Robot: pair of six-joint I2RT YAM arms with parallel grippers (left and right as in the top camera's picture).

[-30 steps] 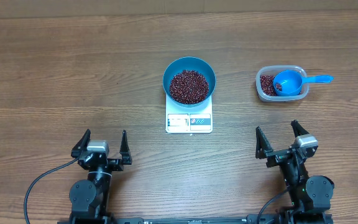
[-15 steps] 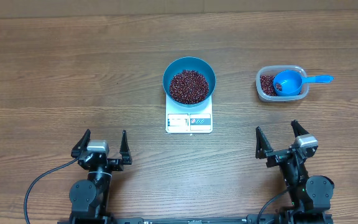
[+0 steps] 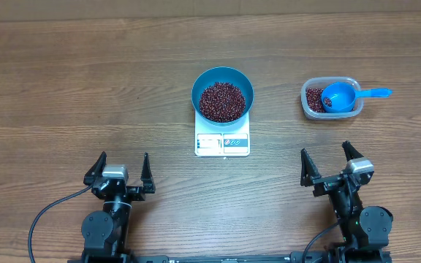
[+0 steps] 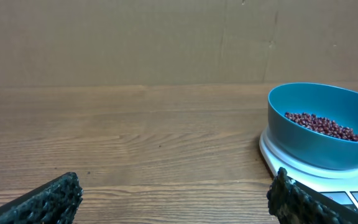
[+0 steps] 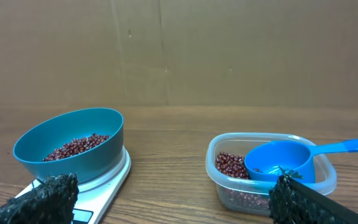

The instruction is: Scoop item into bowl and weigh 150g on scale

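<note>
The blue bowl (image 3: 222,95) stands on the white scale (image 3: 222,142) at the table's middle and holds a heap of dark red-brown beans (image 3: 221,101). It shows too in the left wrist view as the bowl (image 4: 321,140) with beans (image 4: 324,124), and in the right wrist view as the bowl (image 5: 69,152) on the scale (image 5: 107,186). My left gripper (image 3: 119,171) rests open near the front left, empty. My right gripper (image 3: 331,167) rests open near the front right, empty, well short of the tub.
A clear plastic tub (image 3: 330,98) at the right holds more beans (image 3: 313,98) and a small blue scoop (image 3: 342,96), its handle pointing right. In the right wrist view the tub (image 5: 271,171) and scoop (image 5: 281,160) lie just ahead. A brown cardboard wall (image 4: 166,43) backs the table.
</note>
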